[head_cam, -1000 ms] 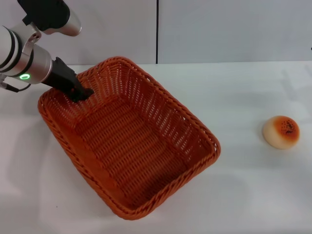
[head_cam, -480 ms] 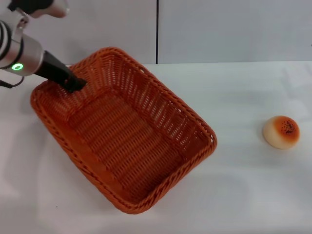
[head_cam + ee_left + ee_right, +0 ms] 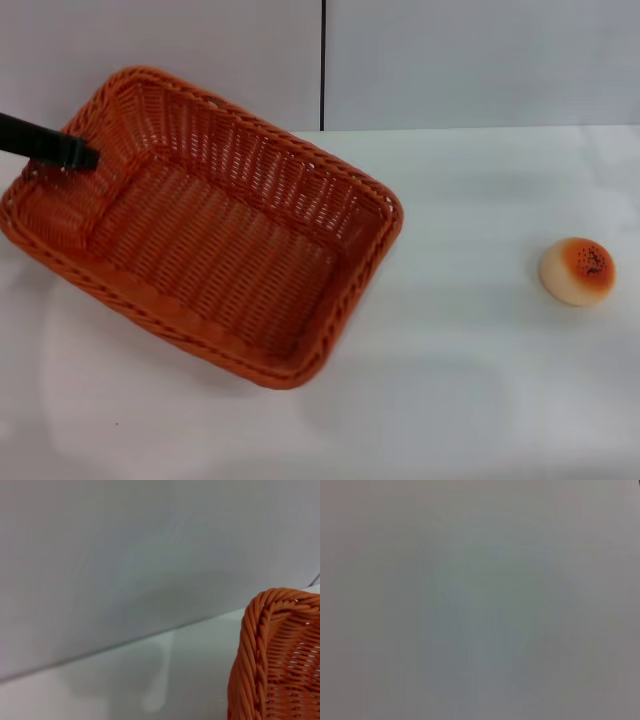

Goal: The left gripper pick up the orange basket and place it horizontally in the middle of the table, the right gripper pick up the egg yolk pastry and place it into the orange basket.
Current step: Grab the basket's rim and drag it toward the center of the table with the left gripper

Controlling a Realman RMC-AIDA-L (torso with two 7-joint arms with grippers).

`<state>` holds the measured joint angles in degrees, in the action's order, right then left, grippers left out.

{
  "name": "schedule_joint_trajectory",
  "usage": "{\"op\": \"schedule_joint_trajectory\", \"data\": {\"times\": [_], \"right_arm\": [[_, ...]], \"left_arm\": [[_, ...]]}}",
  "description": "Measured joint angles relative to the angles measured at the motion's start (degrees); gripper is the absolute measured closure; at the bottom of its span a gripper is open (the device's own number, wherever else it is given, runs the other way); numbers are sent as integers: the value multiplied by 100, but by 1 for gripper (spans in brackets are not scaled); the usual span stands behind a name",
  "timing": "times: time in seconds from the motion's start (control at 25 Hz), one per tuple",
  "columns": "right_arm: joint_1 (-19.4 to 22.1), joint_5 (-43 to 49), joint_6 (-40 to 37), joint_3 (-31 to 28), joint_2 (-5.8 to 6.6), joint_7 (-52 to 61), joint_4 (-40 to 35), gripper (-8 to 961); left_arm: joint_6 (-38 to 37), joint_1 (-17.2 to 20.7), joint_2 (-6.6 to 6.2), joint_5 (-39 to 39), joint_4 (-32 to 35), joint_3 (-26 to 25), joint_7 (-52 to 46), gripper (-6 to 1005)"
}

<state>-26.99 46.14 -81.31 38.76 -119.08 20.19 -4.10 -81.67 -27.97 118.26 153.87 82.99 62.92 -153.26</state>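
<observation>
the left gripper (image 3: 85, 157), fingers clenched on the far-left rim of the orange basket (image 3: 200, 230) near the desk (image 3: 470, 380)'s left edge, should carry it level toward the centre, clear of the egg yolk pastry (image 3: 577, 271) by the right edge.

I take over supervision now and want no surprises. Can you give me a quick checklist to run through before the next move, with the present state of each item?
1. Left end effector at the orange basket's left rim: ok; whether it clamps the rim: yes.
2. Basket lying horizontally: not ok, it sits slanted.
3. Basket in the middle of the table: not ok, it is on the left side, reaching the left edge of the head view.
4. Basket interior free for the pastry: ok.
5. Egg yolk pastry upright on the table, right of the basket and apart from it: ok.
6. Right end effector position: cannot tell, it is out of view.
</observation>
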Motion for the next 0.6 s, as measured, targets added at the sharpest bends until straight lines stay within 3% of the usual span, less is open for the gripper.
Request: {"op": "schedule_joint_trajectory", "data": {"times": [0.36,0.6], "right_arm": [[-148,11,168,37,36,7,-356,283],[-344,43,280,50,177,10,-257,283]], "left_arm": [[-271,442,-2,-554,225,-32,-898,825],[-402,719,31,-849,497,-506,-1170,826]]}}
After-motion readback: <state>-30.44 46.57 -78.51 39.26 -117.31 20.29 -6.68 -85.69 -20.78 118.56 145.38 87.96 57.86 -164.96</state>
